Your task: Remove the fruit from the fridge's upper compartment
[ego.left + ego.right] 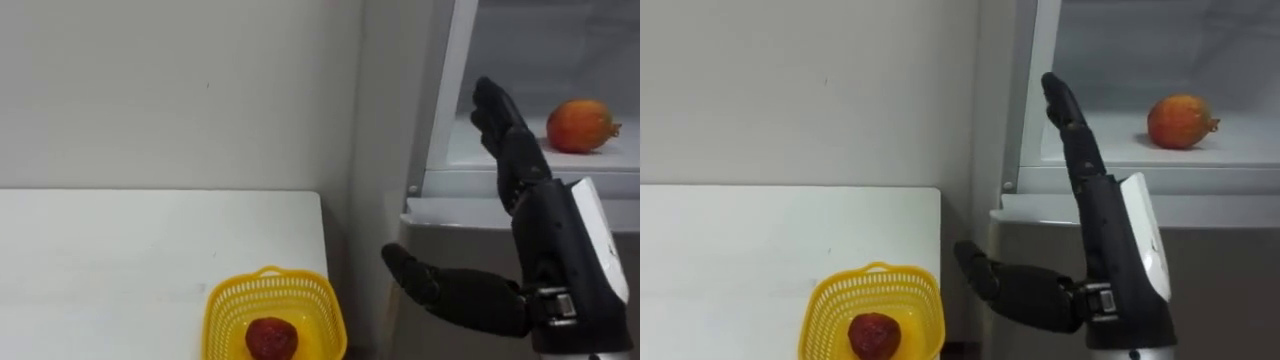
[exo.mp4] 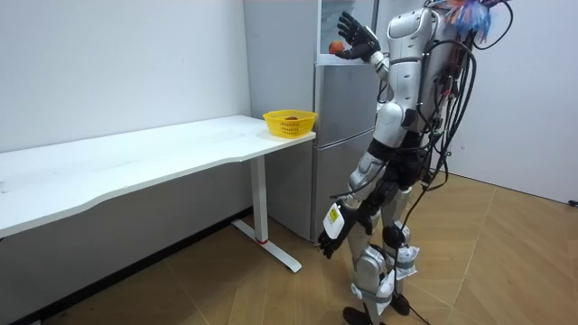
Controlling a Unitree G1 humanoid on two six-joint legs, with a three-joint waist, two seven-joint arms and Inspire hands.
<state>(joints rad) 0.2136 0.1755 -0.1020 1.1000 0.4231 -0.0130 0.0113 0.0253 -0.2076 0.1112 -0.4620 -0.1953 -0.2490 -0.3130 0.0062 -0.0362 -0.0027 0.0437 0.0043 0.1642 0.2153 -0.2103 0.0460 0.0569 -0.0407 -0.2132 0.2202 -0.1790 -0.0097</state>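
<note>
An orange-red round fruit point(image 1: 580, 125) lies on the white shelf point(image 1: 470, 150) of the open upper fridge compartment. My right hand point(image 1: 520, 160) is raised in front of that shelf, open, fingers straight and pointing up, thumb spread out low to the left. It is left of the fruit and apart from it, holding nothing. In the room view the same hand point(image 2: 357, 41) is up at the fridge's top next to the fruit point(image 2: 335, 47), and my left hand point(image 2: 330, 239) hangs by my thigh.
A yellow basket point(image 1: 275, 285) with a dark red fruit point(image 1: 271, 338) in it stands on the white table's point(image 1: 120, 260) right end, beside the grey fridge point(image 2: 339, 135). I stand facing the fridge on a wooden floor.
</note>
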